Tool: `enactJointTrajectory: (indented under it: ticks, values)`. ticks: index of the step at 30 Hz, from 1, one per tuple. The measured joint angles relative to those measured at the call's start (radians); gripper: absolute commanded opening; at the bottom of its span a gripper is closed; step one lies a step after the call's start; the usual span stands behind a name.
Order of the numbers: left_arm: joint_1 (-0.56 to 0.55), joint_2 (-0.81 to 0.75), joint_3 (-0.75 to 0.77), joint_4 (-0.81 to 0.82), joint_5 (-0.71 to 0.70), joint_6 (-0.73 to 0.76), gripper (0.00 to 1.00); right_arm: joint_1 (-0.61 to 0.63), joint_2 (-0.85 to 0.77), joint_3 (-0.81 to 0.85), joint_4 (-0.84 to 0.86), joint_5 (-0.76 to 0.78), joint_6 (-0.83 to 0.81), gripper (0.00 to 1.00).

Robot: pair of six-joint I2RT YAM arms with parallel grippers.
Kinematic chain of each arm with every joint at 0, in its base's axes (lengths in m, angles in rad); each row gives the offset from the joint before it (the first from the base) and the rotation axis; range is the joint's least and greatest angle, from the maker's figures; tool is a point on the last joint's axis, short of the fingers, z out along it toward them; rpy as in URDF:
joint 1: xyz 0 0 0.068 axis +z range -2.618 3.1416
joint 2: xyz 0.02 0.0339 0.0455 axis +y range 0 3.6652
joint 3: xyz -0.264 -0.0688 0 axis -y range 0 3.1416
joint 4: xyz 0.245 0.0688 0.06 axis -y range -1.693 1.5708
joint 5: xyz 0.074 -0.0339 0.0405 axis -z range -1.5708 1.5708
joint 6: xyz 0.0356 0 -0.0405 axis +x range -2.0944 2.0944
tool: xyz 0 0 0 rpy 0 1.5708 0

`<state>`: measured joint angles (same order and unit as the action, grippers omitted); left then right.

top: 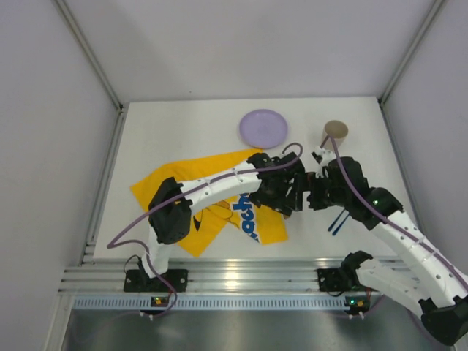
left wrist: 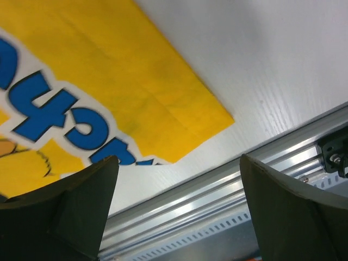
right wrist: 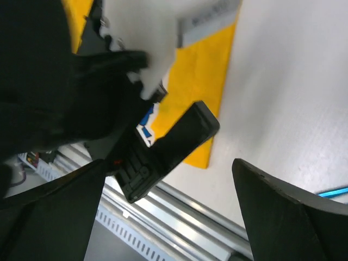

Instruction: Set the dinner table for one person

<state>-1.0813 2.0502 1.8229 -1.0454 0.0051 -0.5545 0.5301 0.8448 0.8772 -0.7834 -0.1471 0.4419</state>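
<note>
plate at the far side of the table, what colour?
The plate is plain pale lilac, no pattern visible. It shows best in the top external view.

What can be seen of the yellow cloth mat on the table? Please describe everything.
The yellow cloth mat is thin fabric, bright yellow, printed with blue white-edged letters and cartoon line drawings. It lies askew and somewhat rumpled on the white table, left of centre, fold creases showing. One corner lies close to the aluminium rail. The left arm stretches over it; the open left gripper hangs at that corner, not touching the mat.
</note>
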Motion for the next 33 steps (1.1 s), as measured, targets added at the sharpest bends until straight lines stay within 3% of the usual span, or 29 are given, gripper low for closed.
enactJointTrajectory:
  ticks: [5, 10, 14, 16, 19, 23, 28, 30, 33]
  values:
    - [0.068, -0.229, -0.171, 0.020, -0.151, -0.103, 0.98, 0.018, 0.143, 0.000, 0.198, -0.176, 0.016, 1.00]
    - [0.162, -0.554, -0.544, 0.164, -0.208, -0.321, 0.97, 0.053, 0.338, -0.006, 0.459, -0.400, 0.149, 1.00]
    - [0.188, -0.706, -0.761, 0.257, -0.204, -0.434, 0.96, 0.089, 0.472, -0.003, 0.556, -0.511, 0.186, 1.00]
    - [0.206, -0.763, -0.835, 0.231, -0.195, -0.443, 0.97, 0.086, 0.497, 0.006, 0.539, -0.493, 0.167, 1.00]
    - [0.228, -0.863, -0.883, 0.135, -0.143, -0.422, 0.98, -0.022, 0.569, 0.008, 0.478, -0.396, 0.141, 1.00]
    - [0.222, -0.840, -0.876, 0.126, -0.047, -0.369, 0.98, -0.089, 0.680, 0.058, 0.416, -0.351, 0.125, 1.00]
    - [0.216, -0.712, -0.840, 0.079, -0.083, -0.364, 0.97, -0.081, 0.742, 0.197, 0.363, -0.316, 0.092, 1.00]
    - [0.224, -0.689, -0.838, 0.055, -0.109, -0.378, 0.85, -0.081, 0.742, 0.212, 0.360, -0.299, 0.080, 1.00]
    - [0.243, -0.679, -0.838, 0.018, -0.133, -0.390, 0.80, -0.082, 0.741, 0.195, 0.348, -0.267, 0.062, 1.00]
